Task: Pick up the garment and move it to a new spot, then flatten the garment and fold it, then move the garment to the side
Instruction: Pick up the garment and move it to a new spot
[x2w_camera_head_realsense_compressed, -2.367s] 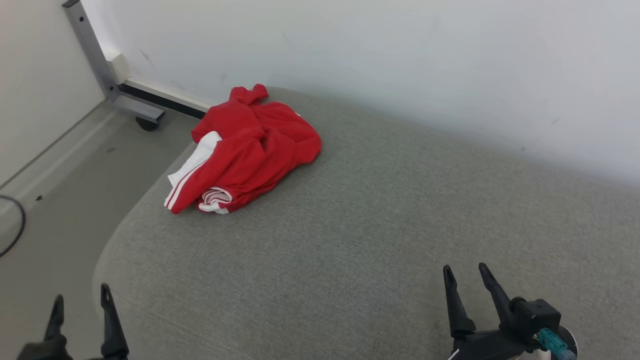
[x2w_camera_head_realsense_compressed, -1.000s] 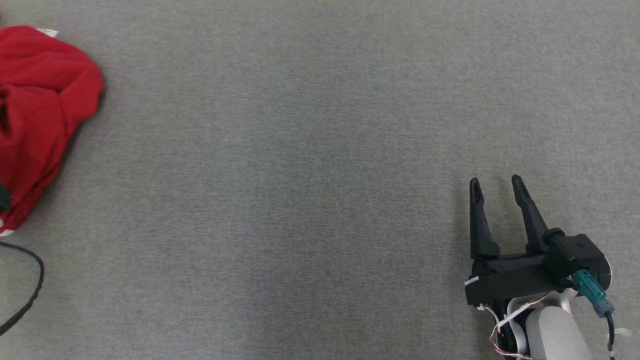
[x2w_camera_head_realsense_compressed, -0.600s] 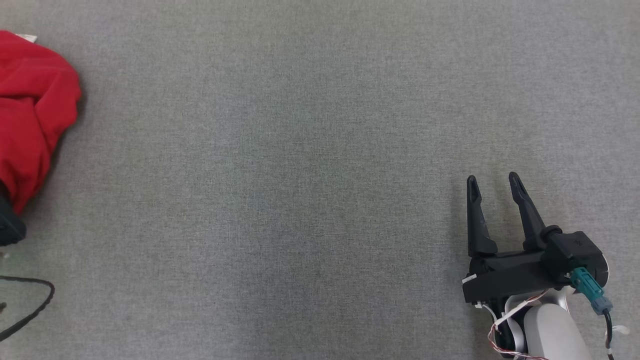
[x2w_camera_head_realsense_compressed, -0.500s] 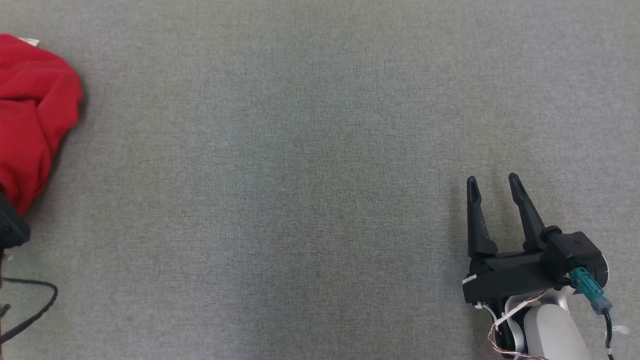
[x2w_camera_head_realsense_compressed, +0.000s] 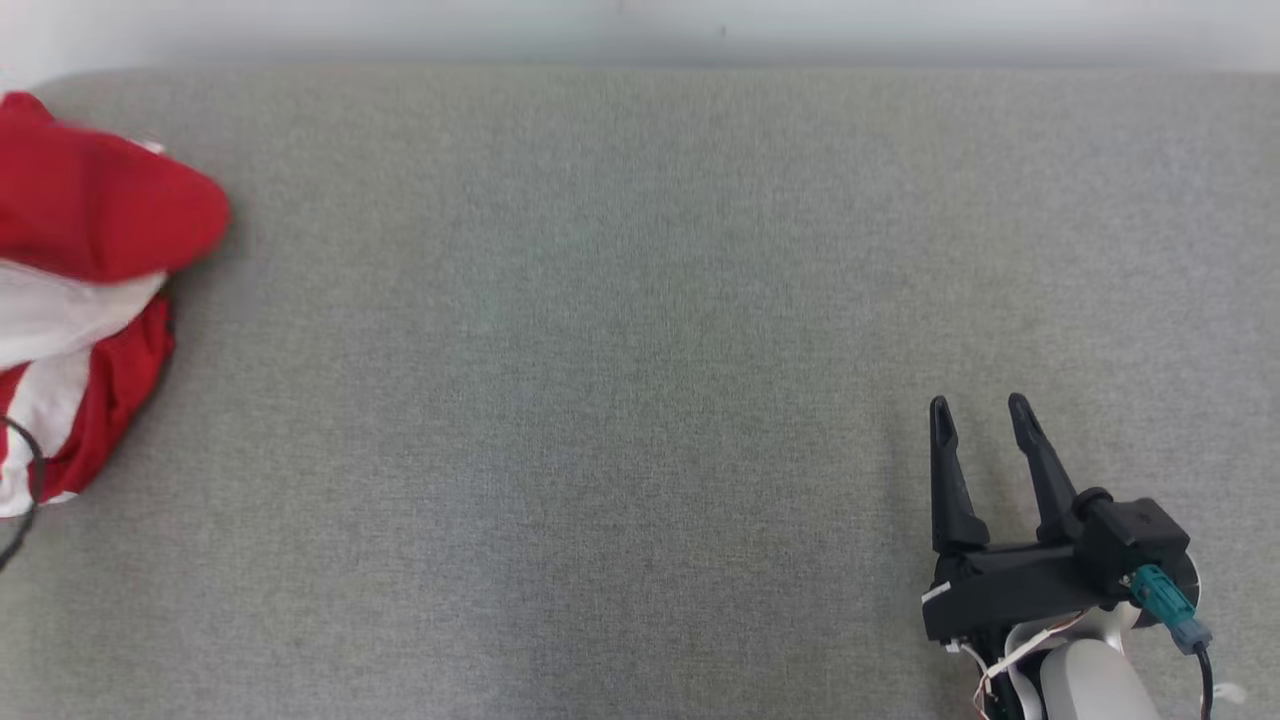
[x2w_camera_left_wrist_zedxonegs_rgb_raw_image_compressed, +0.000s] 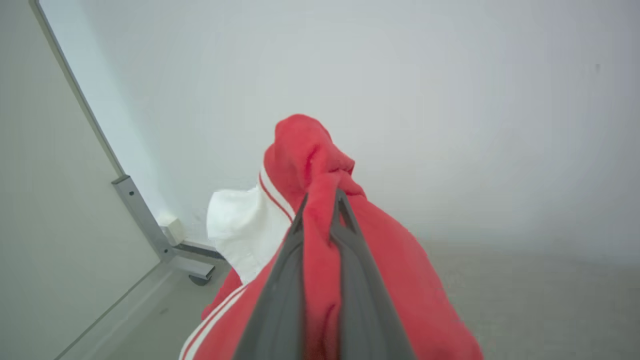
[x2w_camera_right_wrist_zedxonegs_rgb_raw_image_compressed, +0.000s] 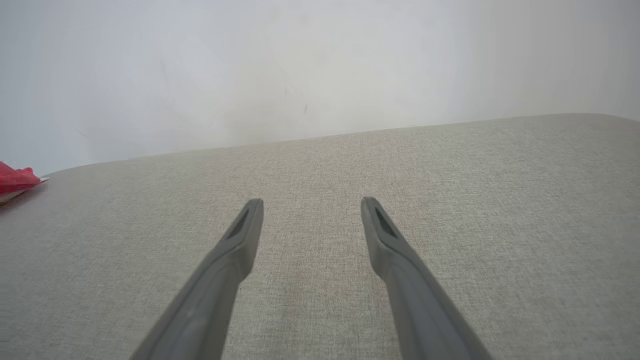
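Observation:
The garment (x2w_camera_head_realsense_compressed: 95, 215) is red with white panels and stripes, bunched at the far left of the head view on the grey cushion. In the left wrist view my left gripper (x2w_camera_left_wrist_zedxonegs_rgb_raw_image_compressed: 320, 200) is shut on a fold of the red garment (x2w_camera_left_wrist_zedxonegs_rgb_raw_image_compressed: 310, 155), which rises above the fingertips and hangs down both sides, lifted off the surface. My right gripper (x2w_camera_head_realsense_compressed: 978, 412) stands open at the lower right above bare fabric, fingers spread (x2w_camera_right_wrist_zedxonegs_rgb_raw_image_compressed: 310, 205), with nothing between them. A red scrap of the garment (x2w_camera_right_wrist_zedxonegs_rgb_raw_image_compressed: 15, 180) shows at the right wrist view's left edge.
The grey upholstered surface (x2w_camera_head_realsense_compressed: 600, 350) stretches wide between garment and right gripper. A pale wall (x2w_camera_head_realsense_compressed: 640, 25) runs along its far edge. A grey metal frame leg with a caster (x2w_camera_left_wrist_zedxonegs_rgb_raw_image_compressed: 150, 225) stands on the floor beyond the cushion's left end. A black cable (x2w_camera_head_realsense_compressed: 20, 500) loops at the left edge.
The head camera tilted up, bringing the wall into view. The garment has lifted and turned, now showing its white panels, with the left gripper shut on it. The right gripper stayed open.

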